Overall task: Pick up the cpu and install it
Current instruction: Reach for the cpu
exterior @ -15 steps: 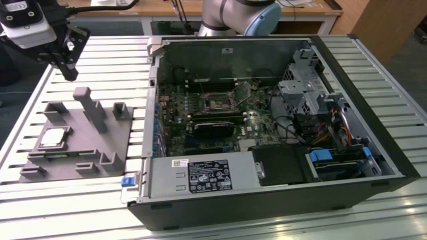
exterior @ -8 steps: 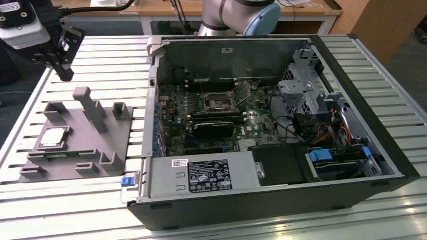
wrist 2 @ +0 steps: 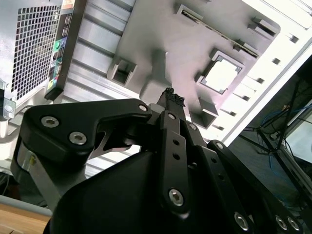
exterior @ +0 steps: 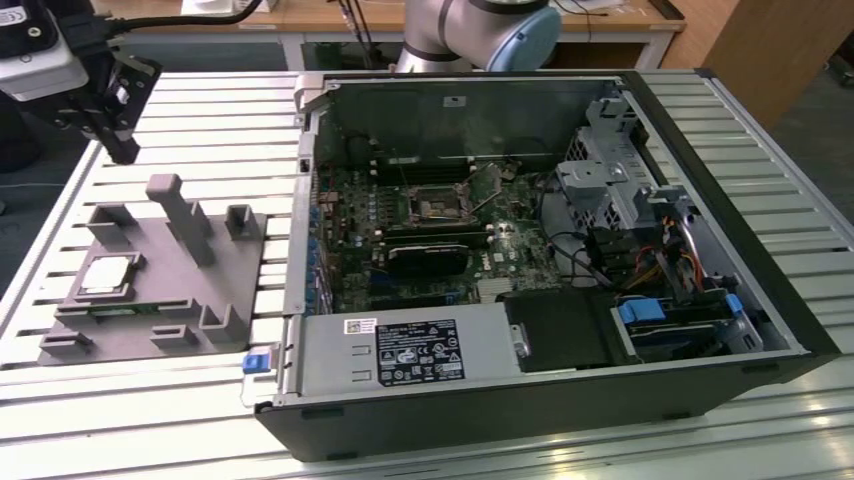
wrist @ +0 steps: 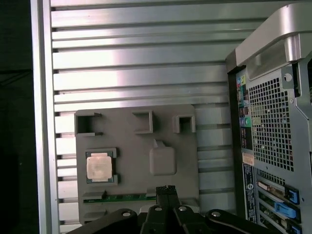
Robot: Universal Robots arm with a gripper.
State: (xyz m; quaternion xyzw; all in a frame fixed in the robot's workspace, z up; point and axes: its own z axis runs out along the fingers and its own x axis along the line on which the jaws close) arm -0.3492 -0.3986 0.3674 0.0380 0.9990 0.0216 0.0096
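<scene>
The cpu (exterior: 107,275) is a small silvery square lying flat in a recess of the grey fixture plate (exterior: 247,265) on the slatted table, at the exterior view's left. Both wrist views look at it from above: the cpu (wrist: 99,165) in the first, the cpu (wrist 2: 222,75) in the second. My gripper (exterior: 118,148) hangs high above the plate, well apart from the cpu. Its black fingertips (wrist: 166,189) are pressed together with nothing between them, and the gripper (wrist 2: 170,96) shows the same. The motherboard socket (exterior: 438,207) lies inside the open computer case (exterior: 534,420).
A tall grey post (exterior: 187,220) and several low holders stand on the fixture plate. A green memory strip (wrist: 122,197) sits in a slot near the cpu. The case holds a power supply (exterior: 400,352), drive cages (exterior: 601,180) and cables. The robot base (exterior: 467,35) is behind the case.
</scene>
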